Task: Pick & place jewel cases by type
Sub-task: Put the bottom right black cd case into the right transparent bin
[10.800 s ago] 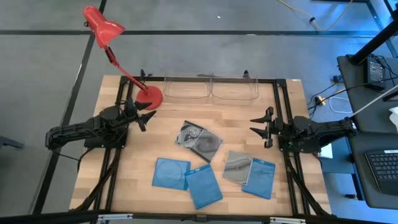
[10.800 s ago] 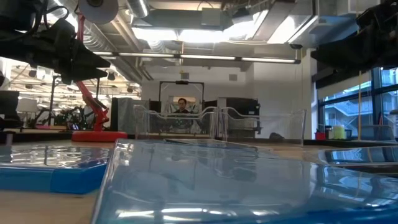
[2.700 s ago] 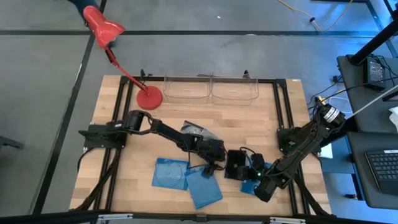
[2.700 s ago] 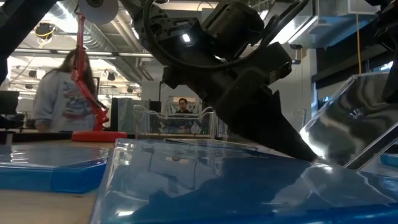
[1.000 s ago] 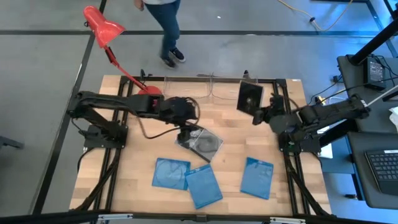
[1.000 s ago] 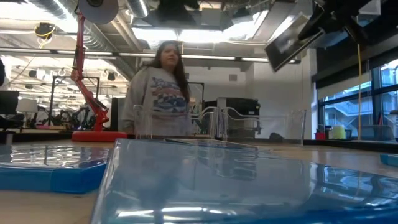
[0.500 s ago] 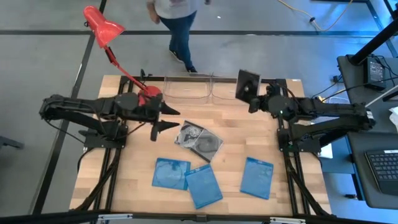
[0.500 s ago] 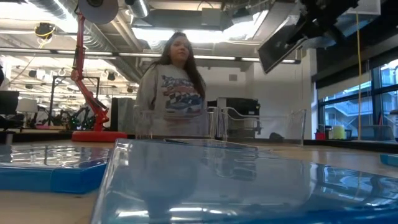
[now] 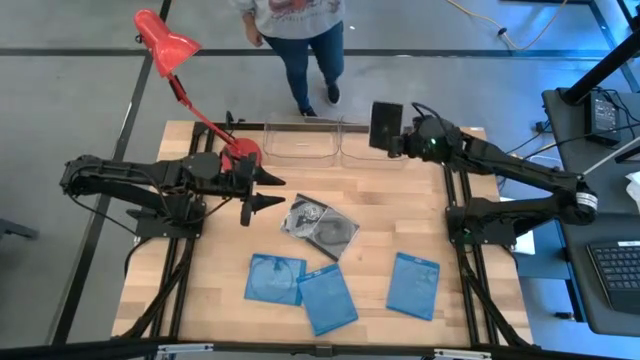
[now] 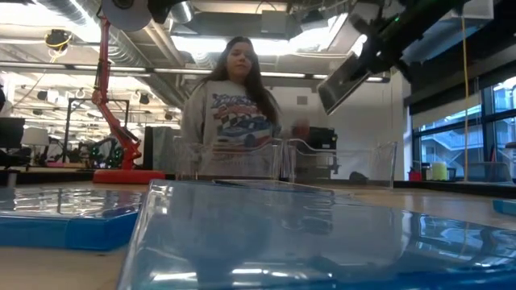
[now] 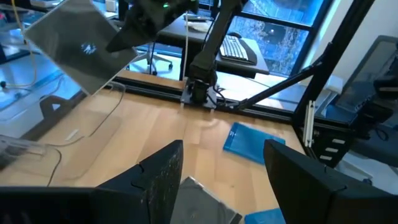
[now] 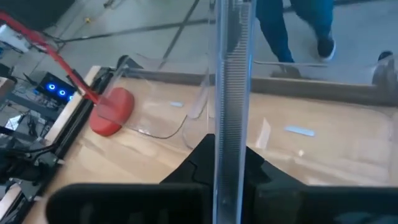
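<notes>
Clear-grey jewel case [image 9: 385,125] clamped in the right gripper [image 9: 400,143], held up over the right clear tray [image 9: 377,144] at the table's [image 9: 400,215] far edge. High view: left gripper [image 9: 262,191], fingers apart and empty, beside the red lamp's base [image 9: 243,152]; stacked clear cases [image 9: 320,222] just beside it; three blue cases [image 9: 414,285] nearer the front.

Low view: held case [image 10: 344,78] tilted, above the trays; person [image 10: 234,113] behind.

Left wrist view: fingers [image 11: 158,177] spread; held case [image 11: 84,42] far off.

Right wrist view: case [image 12: 231,93] edge-on between the fingers.
</notes>
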Controlling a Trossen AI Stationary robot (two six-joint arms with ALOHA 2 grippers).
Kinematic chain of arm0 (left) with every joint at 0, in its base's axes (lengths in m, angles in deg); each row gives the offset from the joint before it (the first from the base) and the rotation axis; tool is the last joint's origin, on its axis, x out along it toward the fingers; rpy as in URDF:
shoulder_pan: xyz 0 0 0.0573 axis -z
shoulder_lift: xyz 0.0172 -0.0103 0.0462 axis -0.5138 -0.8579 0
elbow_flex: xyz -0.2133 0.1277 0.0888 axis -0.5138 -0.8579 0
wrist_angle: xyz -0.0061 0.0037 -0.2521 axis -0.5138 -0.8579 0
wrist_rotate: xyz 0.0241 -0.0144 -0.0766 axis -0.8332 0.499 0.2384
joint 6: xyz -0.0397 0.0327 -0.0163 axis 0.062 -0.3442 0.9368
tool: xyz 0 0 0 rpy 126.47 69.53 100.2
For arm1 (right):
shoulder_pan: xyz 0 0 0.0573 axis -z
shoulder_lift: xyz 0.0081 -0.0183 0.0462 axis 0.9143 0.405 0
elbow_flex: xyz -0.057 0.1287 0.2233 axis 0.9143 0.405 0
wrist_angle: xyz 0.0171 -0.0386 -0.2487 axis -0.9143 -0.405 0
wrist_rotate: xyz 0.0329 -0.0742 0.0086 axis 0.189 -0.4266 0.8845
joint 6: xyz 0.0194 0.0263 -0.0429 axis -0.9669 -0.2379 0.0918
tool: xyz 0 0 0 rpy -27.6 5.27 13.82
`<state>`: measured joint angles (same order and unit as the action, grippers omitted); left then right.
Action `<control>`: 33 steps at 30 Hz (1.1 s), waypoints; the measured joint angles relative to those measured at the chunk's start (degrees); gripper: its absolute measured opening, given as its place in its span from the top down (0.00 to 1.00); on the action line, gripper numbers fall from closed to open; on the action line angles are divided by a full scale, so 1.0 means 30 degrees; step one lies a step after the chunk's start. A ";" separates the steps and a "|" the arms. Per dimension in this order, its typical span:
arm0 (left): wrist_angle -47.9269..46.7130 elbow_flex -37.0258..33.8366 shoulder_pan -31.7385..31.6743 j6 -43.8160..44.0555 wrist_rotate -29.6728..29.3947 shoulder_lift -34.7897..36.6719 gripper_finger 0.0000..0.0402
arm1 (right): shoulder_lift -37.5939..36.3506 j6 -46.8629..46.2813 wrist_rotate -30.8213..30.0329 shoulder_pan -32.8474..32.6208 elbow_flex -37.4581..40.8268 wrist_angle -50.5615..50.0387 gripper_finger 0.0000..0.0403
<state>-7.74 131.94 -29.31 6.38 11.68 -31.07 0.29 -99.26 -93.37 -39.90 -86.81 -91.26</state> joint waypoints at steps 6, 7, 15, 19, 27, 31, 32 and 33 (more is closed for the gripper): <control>-0.0006 0.0000 0.0000 -0.0217 -0.0006 0.0000 0.46 | 0.1988 0.0671 0.2373 0.2233 0.0000 0.0290 0.90; -0.0007 0.0000 0.0000 -0.0326 0.0000 0.0000 0.46 | 0.2329 0.0871 0.2526 0.2496 0.0000 0.0520 0.90; -0.0183 0.0000 0.0000 -0.0401 0.0000 0.0000 0.45 | 0.4973 0.1007 0.5498 0.4231 -0.0007 0.2816 0.94; -0.0386 0.0000 0.0000 -0.0401 0.0000 0.0000 0.46 | 0.5970 0.1002 0.6008 0.4680 -0.0007 0.2580 0.90; -0.1297 0.0000 0.0000 -0.0393 0.0000 -0.0007 0.45 | 0.7450 0.1377 0.6962 0.5059 -0.0007 0.2535 0.94; -0.1341 0.0000 0.0000 -0.0393 0.0000 -0.0007 0.45 | 0.7986 0.1368 0.6995 0.5231 -0.0007 0.2484 0.92; -0.1341 0.0000 0.0000 -0.0386 0.0000 -0.0007 0.46 | 0.8105 0.1330 0.6993 0.5273 -0.0007 0.2491 0.91; -0.1341 0.0000 0.0000 -0.0389 0.0000 -0.0007 0.46 | 0.8231 0.1185 0.7000 0.5337 -0.0007 0.2434 0.90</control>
<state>-11.76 131.94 -29.31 5.21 11.68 -31.09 24.99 -95.70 -72.37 -23.89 -86.83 -83.96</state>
